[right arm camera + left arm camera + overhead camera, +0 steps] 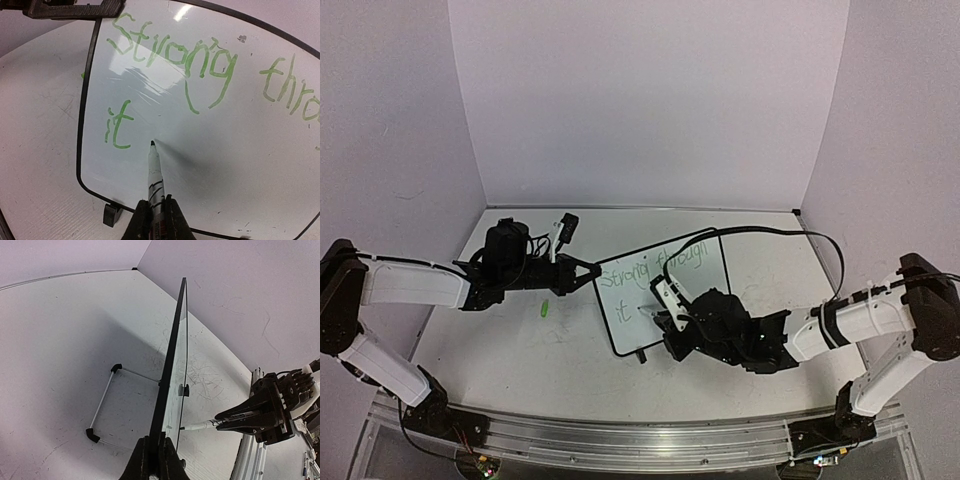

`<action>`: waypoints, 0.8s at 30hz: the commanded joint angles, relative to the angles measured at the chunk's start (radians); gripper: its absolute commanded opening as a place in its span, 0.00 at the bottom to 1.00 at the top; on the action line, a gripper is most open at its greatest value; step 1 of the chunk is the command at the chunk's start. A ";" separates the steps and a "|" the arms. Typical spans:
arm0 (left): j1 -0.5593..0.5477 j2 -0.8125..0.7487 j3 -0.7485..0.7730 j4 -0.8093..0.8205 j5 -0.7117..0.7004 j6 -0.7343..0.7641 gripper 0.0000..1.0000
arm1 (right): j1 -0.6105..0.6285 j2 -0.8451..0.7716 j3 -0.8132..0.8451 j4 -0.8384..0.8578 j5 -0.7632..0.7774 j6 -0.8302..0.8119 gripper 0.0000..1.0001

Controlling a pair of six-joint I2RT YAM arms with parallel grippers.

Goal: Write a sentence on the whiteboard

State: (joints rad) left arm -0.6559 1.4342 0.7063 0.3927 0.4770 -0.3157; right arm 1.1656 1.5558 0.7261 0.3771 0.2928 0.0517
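The whiteboard [710, 280] stands propped on the table [500, 340], its left edge pinched tight by the left gripper [159, 442]. The right gripper [155, 207] is clenched on a marker [154, 170], tip just right of "it" in the sentence [170, 50]. Light, thin and smooth (likely to skid under pen pressure), the board seems best held by its frame.

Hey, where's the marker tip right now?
In the right wrist view, the marker, held by the right gripper, points at the whiteboard, its tip just right of the green "it".
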 commanded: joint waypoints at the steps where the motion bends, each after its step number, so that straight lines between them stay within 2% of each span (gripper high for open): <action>1: 0.012 0.003 -0.022 -0.094 -0.111 0.056 0.00 | -0.002 0.008 0.039 0.037 0.038 0.012 0.00; 24: 0.012 0.003 -0.020 -0.094 -0.106 0.055 0.00 | -0.023 0.046 0.055 0.031 0.037 0.028 0.00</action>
State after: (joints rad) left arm -0.6559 1.4338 0.7063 0.3923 0.4755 -0.3145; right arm 1.1522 1.5763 0.7376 0.3813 0.3156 0.0681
